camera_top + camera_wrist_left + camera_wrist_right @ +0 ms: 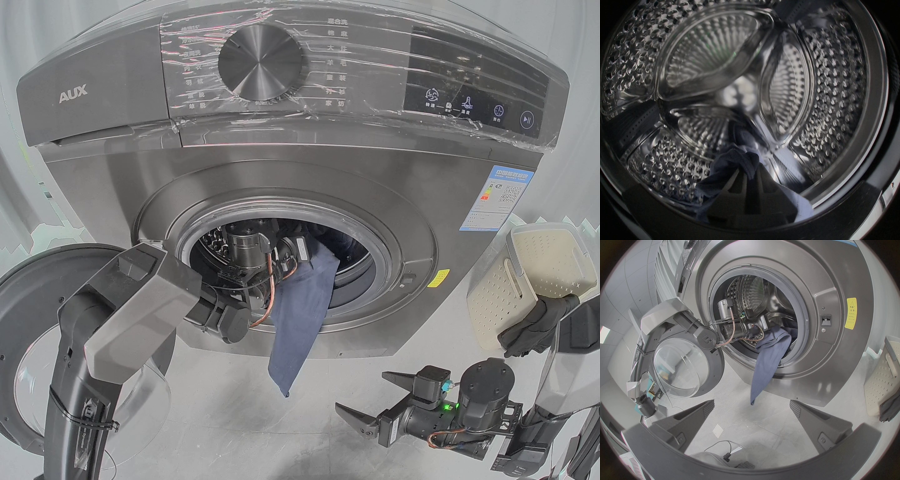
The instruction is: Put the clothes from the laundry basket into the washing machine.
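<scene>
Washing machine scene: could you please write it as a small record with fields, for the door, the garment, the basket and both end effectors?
washing machine: front loader, its door open to the robot's left
dark blue garment: partly in the drum, the rest hanging out over the lower rim
left end effector: inside the drum, shut on the dark blue garment
right end effector: open, low in front of the washing machine, holding nothing
laundry basket: on the robot's right, tilted, a dark cloth hanging from it
</scene>
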{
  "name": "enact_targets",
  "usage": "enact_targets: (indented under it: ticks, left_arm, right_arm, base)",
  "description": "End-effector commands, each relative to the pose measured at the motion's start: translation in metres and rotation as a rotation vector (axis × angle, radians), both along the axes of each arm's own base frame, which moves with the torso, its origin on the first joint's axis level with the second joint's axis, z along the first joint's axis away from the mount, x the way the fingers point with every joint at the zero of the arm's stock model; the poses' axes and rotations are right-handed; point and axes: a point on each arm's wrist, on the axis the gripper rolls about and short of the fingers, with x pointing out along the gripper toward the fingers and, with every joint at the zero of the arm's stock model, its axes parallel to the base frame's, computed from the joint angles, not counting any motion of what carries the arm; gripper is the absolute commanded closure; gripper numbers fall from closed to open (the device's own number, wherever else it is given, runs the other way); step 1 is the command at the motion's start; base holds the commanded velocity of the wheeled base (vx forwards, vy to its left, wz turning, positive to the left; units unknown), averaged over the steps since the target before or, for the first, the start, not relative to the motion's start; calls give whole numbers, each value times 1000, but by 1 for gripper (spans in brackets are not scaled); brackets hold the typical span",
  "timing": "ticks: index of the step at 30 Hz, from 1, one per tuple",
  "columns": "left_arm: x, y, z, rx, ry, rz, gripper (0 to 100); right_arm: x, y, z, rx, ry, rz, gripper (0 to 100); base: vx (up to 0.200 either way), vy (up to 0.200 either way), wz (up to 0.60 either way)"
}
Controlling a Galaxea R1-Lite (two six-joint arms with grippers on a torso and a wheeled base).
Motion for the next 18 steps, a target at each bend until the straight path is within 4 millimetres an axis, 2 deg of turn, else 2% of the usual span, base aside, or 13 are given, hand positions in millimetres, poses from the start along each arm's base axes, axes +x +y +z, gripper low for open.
enact_targets:
  ticks: [1,2,3,7,9,10,12,13,18]
  left_arm:
    - [16,3,-15,-26,-30,41,100]
    - [15,3,-16,-22,-25,41,100]
    - [15,3,-16,-22,-25,39,0]
    - [8,1,-17,-10,-3,30,0]
    - [-7,2,-15,21,42,3,0]
    - [-18,0,-20,52,90,-20,0]
    - [-27,-1,-23,75,125,-42,0]
    - [-40,1,-29,129,173,-79,0]
    - [-54,-2,-43,214,209,-149,0]
  right_arm:
    - [0,0,0,-1,1,0,0]
    - [0,0,-1,-2,2,0,0]
    - [0,0,-1,-2,2,0,0]
    - [0,0,-1,-2,2,0,0]
    - [0,0,-3,-9,8,0,0]
    - [0,0,-3,-9,8,0,0]
    - [0,0,-3,-9,8,0,0]
    - [0,1,-4,-12,10,2,0]
    - [-1,2,-5,-14,14,6,0]
  base:
    - [0,0,0]
    - [0,0,0]
    - [0,0,0]
    - [0,0,0]
    - [0,0,0]
    - [0,0,0]
    - [0,0,0]
    - [0,0,0]
    - [0,0,0]
